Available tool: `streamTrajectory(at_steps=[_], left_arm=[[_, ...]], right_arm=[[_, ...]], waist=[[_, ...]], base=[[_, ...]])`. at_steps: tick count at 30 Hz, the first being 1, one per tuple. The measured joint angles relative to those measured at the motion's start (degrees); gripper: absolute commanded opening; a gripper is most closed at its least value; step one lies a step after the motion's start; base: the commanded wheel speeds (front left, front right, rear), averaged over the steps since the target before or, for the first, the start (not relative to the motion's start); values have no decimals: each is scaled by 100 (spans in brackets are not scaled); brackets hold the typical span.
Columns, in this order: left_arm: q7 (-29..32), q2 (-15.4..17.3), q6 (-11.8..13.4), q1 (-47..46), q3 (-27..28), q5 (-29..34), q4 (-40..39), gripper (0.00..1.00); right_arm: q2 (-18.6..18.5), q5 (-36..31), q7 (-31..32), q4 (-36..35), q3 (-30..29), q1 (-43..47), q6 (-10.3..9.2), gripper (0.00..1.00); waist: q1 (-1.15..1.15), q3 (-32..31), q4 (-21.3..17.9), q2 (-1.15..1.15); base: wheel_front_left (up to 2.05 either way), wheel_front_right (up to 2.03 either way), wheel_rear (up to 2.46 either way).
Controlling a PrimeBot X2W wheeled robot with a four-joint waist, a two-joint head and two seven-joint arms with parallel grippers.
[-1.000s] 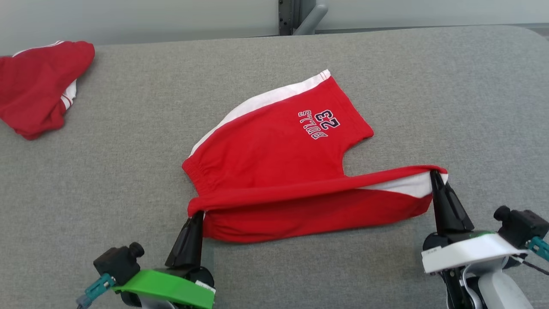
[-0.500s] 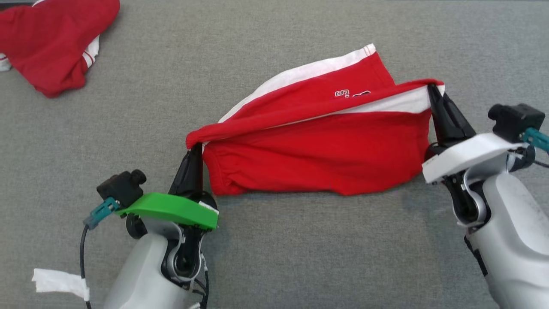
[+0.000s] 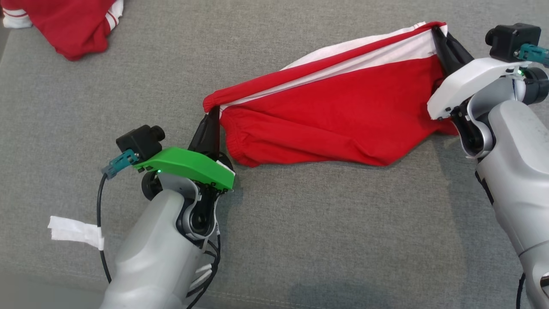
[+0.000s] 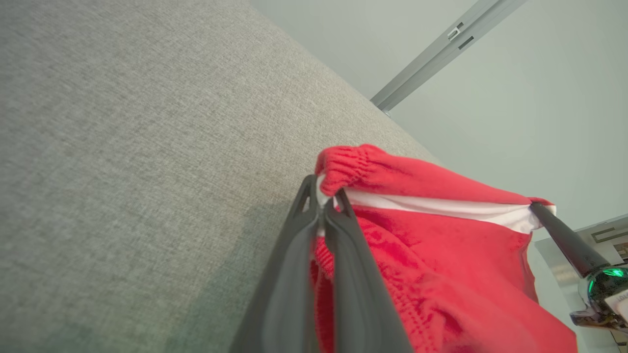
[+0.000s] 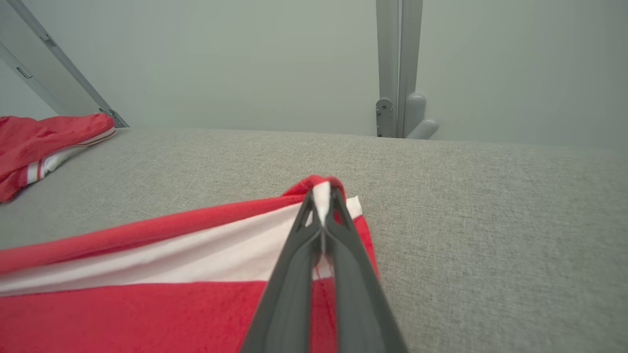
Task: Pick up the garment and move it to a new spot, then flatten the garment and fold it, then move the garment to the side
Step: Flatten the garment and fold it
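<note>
The garment point(image 3: 334, 116) is a pair of red shorts with white side stripes, stretched across the grey table point(image 3: 300, 240) between both grippers. My left gripper point(image 3: 213, 112) is shut on the elastic waistband corner, seen close in the left wrist view point(image 4: 327, 200). My right gripper point(image 3: 437, 30) is shut on the white-striped leg hem, pinched between its tips in the right wrist view point(image 5: 322, 196). The held edge is lifted and folded toward the far side, and the rest of the garment point(image 5: 147, 304) hangs down to the table.
A second red garment point(image 3: 73, 23) with white trim lies bunched at the far left, also in the right wrist view point(image 5: 44, 147). A strip of white tape point(image 3: 75, 231) marks my left arm's cable. A wall with a metal post point(image 5: 397, 68) stands beyond the table.
Both grippers have carried the held edge away from me, over the shorts, covering the printed lettering. The head camera has tilted down, so my forearms show more.
</note>
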Motion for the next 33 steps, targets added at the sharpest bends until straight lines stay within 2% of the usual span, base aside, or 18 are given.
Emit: streamTrajectory(at_steps=[9, 10, 11, 12, 13, 14, 15, 16, 17, 18, 19, 20, 21, 27, 33], left_arm=[[-40, -3, 233, -527, -602, -503, 315, 0], [-43, -3, 260, -587, -656, -572, 344, 3], [-53, -2, 266, -643, -706, -611, 368, 11], [-55, -2, 274, -703, -756, -644, 381, 24], [-56, -3, 289, -755, -805, -648, 393, 24], [-58, -3, 301, -801, -854, -658, 394, 37], [-63, -3, 308, -832, -903, -690, 393, 43], [-64, -3, 308, -851, -957, -698, 389, 47], [-67, -3, 308, -865, -1011, -698, 385, 58], [-81, -4, 309, -870, -1060, -698, 377, 80], [-85, -4, 312, -871, -1104, -693, 369, 89], [-96, -4, 318, -871, -1131, -689, 355, 95], [-104, -3, 333, -871, -1150, -662, 341, 99], [-126, 42, 364, -680, -1214, -271, 125, 100], [-136, 368, 589, -291, -968, 544, -524, 100]], right_arm=[[-14, 53, -78, 1084, 288, -760, 0, 0], [-5, 56, -88, 1189, 320, -831, 0, 0], [10, 62, -125, 1288, 349, -899, 0, 0], [32, 74, -159, 1384, 370, -966, 0, 4], [53, 81, -200, 1477, 394, -1031, 0, 4], [71, 86, -232, 1570, 417, -1090, 0, 20], [85, 99, -256, 1668, 444, -1146, 0, 31], [86, 99, -280, 1758, 482, -1195, 0, 35], [82, 100, -315, 1850, 514, -1242, 0, 36], [78, 105, -336, 1929, 537, -1287, 0, 43], [67, 109, -386, 1995, 572, -1325, 0, 58], [56, 110, -436, 2063, 600, -1372, 0, 93], [38, 114, -488, 2118, 621, -1415, 0, 100], [-33, 233, -706, 2321, 839, -1559, 0, 100], [-205, 460, -834, 2165, 1111, -1534, 0, 100]], waist=[[0, 236, 205, 0], [0, 253, 213, 0], [0, 268, 219, 0], [0, 283, 223, 0], [0, 296, 227, 0], [0, 306, 232, 0], [0, 312, 238, 0], [0, 315, 246, 0], [0, 319, 257, 0], [0, 321, 269, 0], [0, 324, 282, 0], [0, 326, 297, 0], [0, 327, 312, 0], [0, 272, 345, 0], [0, 154, 264, 0]], base=[[0, 0, 0], [0, 0, 0], [0, 0, 0], [0, 0, 0], [0, 0, 0], [0, 0, 0], [0, 0, 0], [0, 0, 0], [0, 0, 0], [0, 0, 0], [0, 0, 0], [0, 0, 0], [0, 0, 0], [0, 0, 0], [0, 0, 0]])
